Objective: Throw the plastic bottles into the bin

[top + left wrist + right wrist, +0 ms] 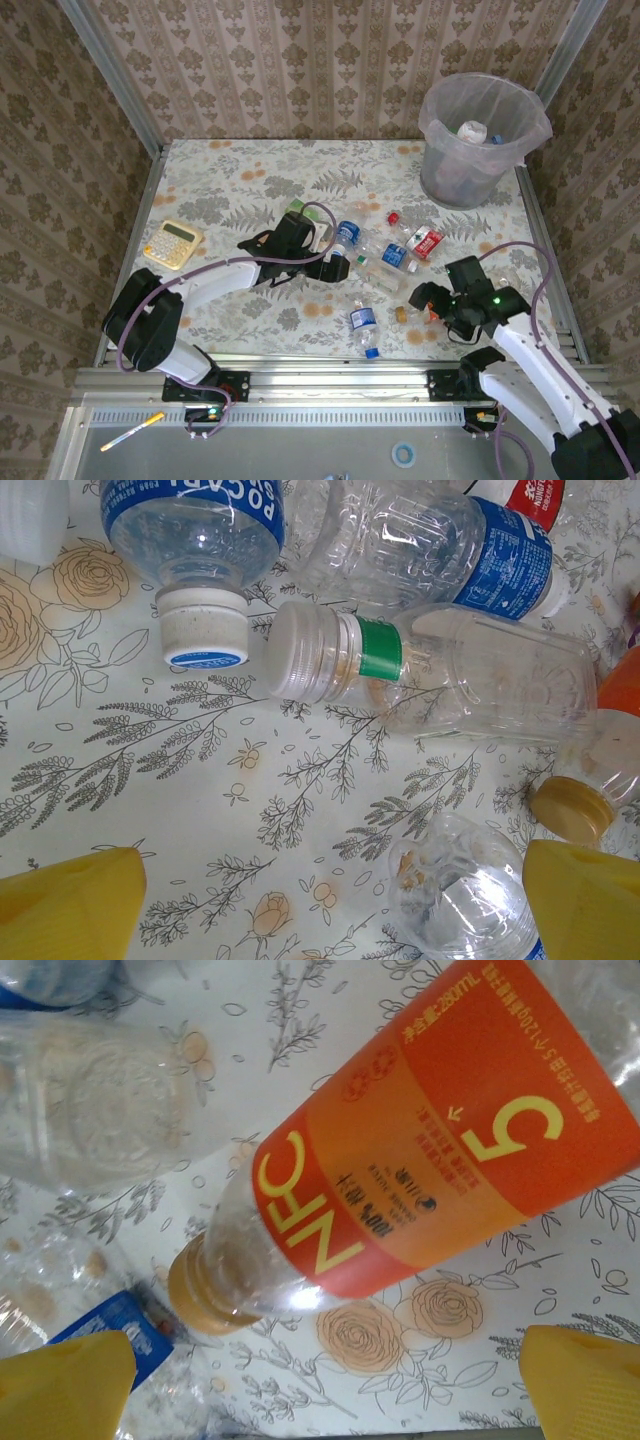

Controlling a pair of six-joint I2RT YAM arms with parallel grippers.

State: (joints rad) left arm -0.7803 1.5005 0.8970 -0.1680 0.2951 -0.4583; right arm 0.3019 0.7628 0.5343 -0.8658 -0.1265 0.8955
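Right gripper [320, 1385], yellow jaws spread wide, over a glossy orange-labelled bottle [420, 1150]. Left gripper [328, 905] likewise spread, near a clear ribbed bottle [480, 675], white-capped.

Floral table [230, 160] — on it plastic bottles [364, 330], a calculator [172, 243], the bin [478, 140].
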